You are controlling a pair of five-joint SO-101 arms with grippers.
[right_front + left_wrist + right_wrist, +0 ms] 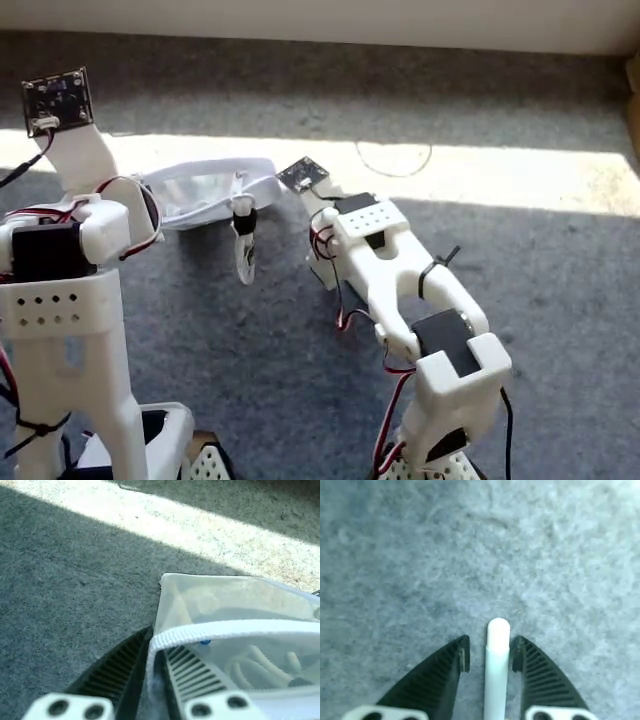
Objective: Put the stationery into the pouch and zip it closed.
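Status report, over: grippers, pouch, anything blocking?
Left gripper shut on pouch edge. Right gripper closing on white pen, beside the pouch, not yet inside. Nothing seen between them.

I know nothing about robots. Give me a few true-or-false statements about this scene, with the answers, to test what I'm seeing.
1. The left gripper is clamped on the pouch at its edge. True.
2. The right gripper has nothing between its fingers. False: a white pen stands between its fingers.
3. The arms work over bare wood. False: the surface is grey carpet.
4. A sunlit band crosses the carpet behind the arms. True.
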